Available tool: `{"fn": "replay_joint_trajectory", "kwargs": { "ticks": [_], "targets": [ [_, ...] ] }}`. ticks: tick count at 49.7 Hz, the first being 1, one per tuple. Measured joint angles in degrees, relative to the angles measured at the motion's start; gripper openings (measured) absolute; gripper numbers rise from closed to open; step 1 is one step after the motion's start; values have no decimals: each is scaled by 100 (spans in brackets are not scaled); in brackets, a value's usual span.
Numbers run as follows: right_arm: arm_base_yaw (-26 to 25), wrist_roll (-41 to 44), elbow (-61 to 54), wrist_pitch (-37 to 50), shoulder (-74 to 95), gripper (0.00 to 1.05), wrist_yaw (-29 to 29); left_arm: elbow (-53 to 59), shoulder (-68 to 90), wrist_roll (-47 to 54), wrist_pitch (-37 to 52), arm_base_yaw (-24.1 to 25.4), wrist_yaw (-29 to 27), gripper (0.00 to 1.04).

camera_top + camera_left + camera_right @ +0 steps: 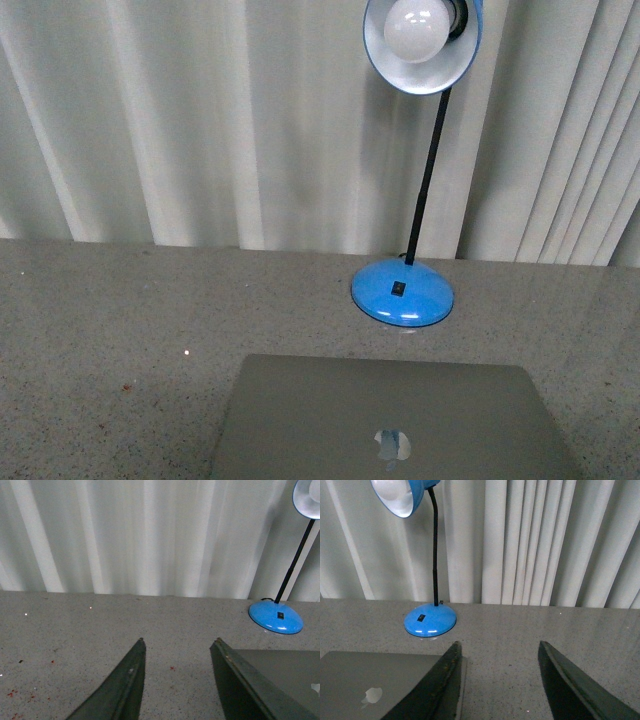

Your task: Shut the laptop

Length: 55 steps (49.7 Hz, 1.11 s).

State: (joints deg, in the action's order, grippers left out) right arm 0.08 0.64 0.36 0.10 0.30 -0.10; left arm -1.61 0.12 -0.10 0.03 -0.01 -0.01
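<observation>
The laptop (390, 420) is silver-grey and sits at the near edge of the grey table, its lid's outside with the apple-shaped logo facing me; keys and screen are hidden. It also shows in the left wrist view (287, 672) and the right wrist view (370, 680). My left gripper (177, 642) is open and empty, beside the laptop's left side. My right gripper (497, 645) is open and empty, beside the laptop's right edge. Neither arm shows in the front view.
A blue desk lamp (402, 290) stands on the table just behind the laptop, its shade (420, 45) overhanging. It also shows in the wrist views (276, 618) (430, 620). White curtains (200, 120) hang behind the speckled table (120, 330).
</observation>
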Motion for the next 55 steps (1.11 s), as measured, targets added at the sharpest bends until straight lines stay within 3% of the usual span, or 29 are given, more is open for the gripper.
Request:
{"fn": "replay_joint_trajectory", "kwargs": {
  "ticks": [15,55],
  "targets": [
    [0,-4,0,0,0,99,0,0,0,4,0,0,0,100],
    [0,-2,0,0,0,97,2,0,0,2,0,0,0,98]
  ]
}}
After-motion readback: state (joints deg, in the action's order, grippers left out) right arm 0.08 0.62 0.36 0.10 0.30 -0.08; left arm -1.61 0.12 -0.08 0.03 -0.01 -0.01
